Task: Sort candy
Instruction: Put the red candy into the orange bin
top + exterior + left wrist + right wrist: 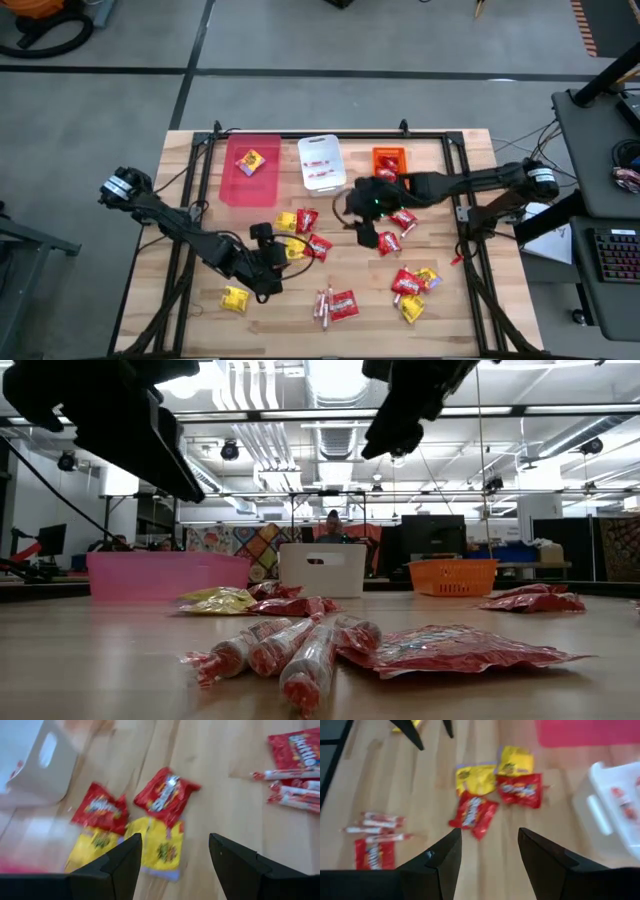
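Observation:
Candy lies scattered on the wooden table [200, 300]. A cluster of red and yellow packets [301, 232] lies mid-table, thin sticks [324, 303] and a red packet [345, 305] near the front, and more packets [412, 284] to the right. My left gripper [283, 262] hangs open just left of the mid-table cluster, above a yellow packet [159, 849] and facing two red packets [165, 795]. My right gripper [362, 232] hangs open to the right of the same cluster [472, 814], above the table. Neither holds anything.
Three bins stand along the far edge: a pink bin [250, 172] holding a yellow packet, a white bin [321, 163] holding sticks, and an orange bin [389, 158] beside my right arm. A lone yellow packet [234, 299] lies front left. Bare wood shows between cluster and sticks.

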`<move>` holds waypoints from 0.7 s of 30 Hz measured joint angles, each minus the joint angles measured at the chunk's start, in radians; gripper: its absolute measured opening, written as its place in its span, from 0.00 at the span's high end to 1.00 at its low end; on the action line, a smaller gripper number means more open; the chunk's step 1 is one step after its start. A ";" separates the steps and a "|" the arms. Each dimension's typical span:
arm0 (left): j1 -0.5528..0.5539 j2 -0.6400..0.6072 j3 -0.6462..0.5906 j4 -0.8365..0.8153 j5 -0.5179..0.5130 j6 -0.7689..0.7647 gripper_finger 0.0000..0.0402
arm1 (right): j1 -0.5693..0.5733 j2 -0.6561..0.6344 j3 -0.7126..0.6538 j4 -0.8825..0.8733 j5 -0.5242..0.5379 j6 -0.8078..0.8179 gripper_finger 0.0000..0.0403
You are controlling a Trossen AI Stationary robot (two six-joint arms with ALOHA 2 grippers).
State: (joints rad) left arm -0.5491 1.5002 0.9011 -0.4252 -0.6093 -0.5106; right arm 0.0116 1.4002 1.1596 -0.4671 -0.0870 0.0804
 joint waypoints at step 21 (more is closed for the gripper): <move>0.112 0.193 0.000 0.374 0.009 0.339 0.47 | 0.187 -0.209 -0.290 0.172 0.125 0.200 0.54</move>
State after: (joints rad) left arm -0.4373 1.6935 0.9009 -0.0513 -0.6002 -0.1712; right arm 0.1988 1.1912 0.8694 -0.2949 0.0381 0.2806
